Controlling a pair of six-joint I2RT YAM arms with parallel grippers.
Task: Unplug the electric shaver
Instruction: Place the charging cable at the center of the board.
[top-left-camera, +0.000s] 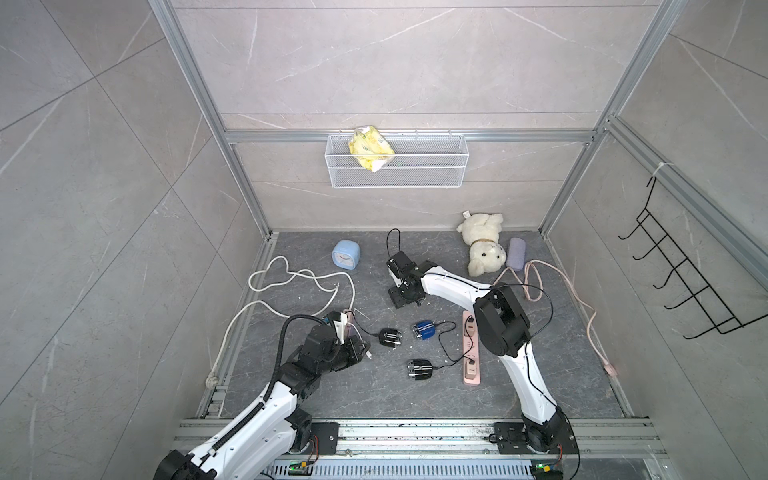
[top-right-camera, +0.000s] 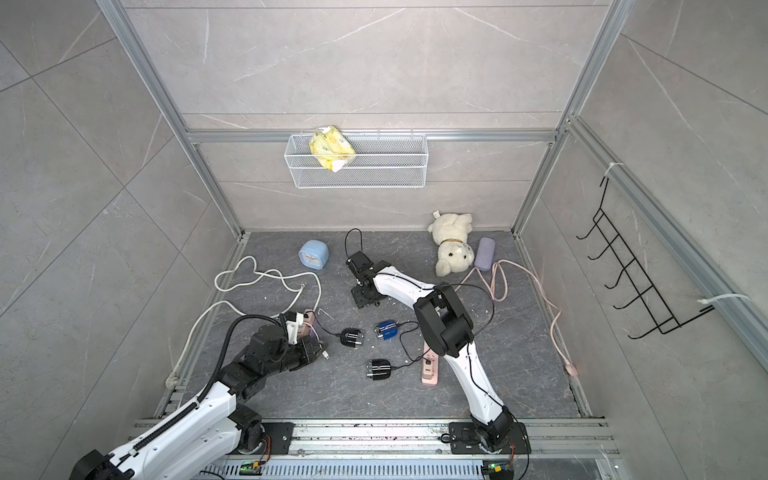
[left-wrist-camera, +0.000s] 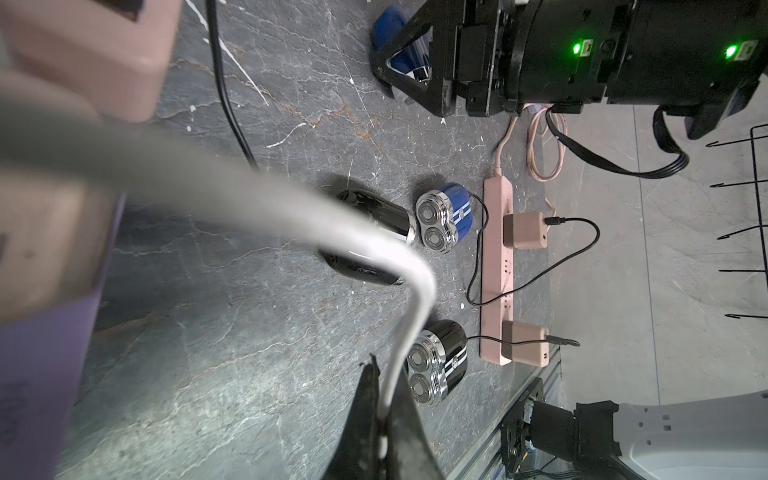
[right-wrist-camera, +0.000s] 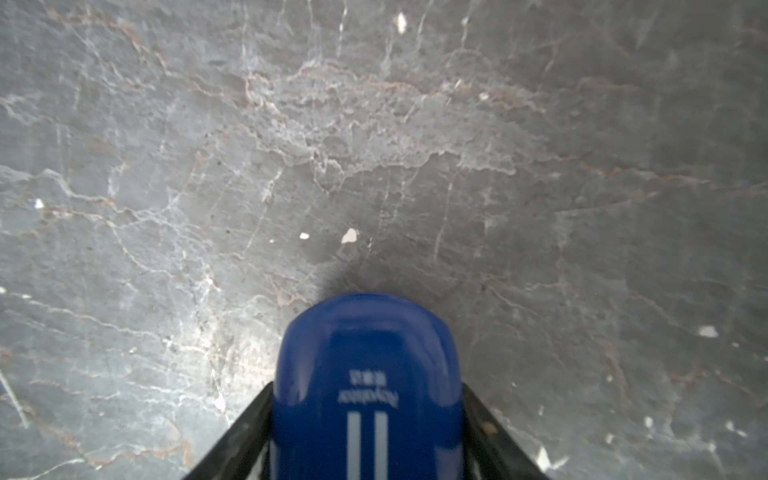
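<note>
Black fingers (left-wrist-camera: 361, 424) of the left gripper (left-wrist-camera: 384, 395) pinch a smooth white cable (left-wrist-camera: 415, 291); the right gripper's (right-wrist-camera: 368, 388) flank a glossy, rounded blue shaver (right-wrist-camera: 365, 340) on veined grey stone (right-wrist-camera: 374, 145), grip unclear.

Blurred cable (left-wrist-camera: 291, 208) across left wrist view, hiding part of black shaver (left-wrist-camera: 378, 210); blue shaver (right-wrist-camera: 365, 365) cut off at right wrist view's edge, lettering unreadable.
</note>
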